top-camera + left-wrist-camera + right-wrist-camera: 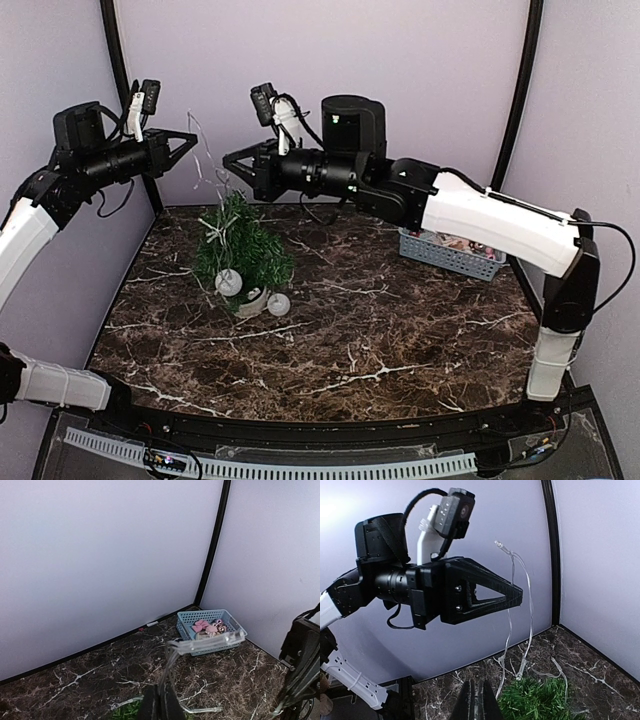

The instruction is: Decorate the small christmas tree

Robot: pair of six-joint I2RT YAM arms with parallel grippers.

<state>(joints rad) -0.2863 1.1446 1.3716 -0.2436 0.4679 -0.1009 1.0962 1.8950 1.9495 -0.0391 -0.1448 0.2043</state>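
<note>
**Clear light string: draping step**

Clear light string hung in the air directly above the small christmas tree, loose lower ends trailing down into the top branches.

Up and to the left of the tree: left gripper, raised high, jaws pressed together on the string. In the left wrist view, strands rising in a loop out from between the closed fingers.

Tree itself upright in a white pot on the dark marble table, toward the back left of the surface. One white bauble low on the front branches; a second white bauble on the table just beside the pot.

Directly above the tree and slightly right of its tip: right gripper, pointed toward the left gripper, jaws fully together. A strand running close beside the right fingers in the right wrist view; not possible to tell whether any of it is pinched there.

Well to the right of the tree, against the back edge: blue basket with pink ornaments inside.

Step in hand, judged: spreading the string between both grippers before laying it on the branches.

Next move, judged:
- Confirm a hold on the right side.
- Lower both grippers together, string kept slack enough not to tip the pot.
- Wind downward around the cone.
- Release only once the strands are caught in the needles.
</note>
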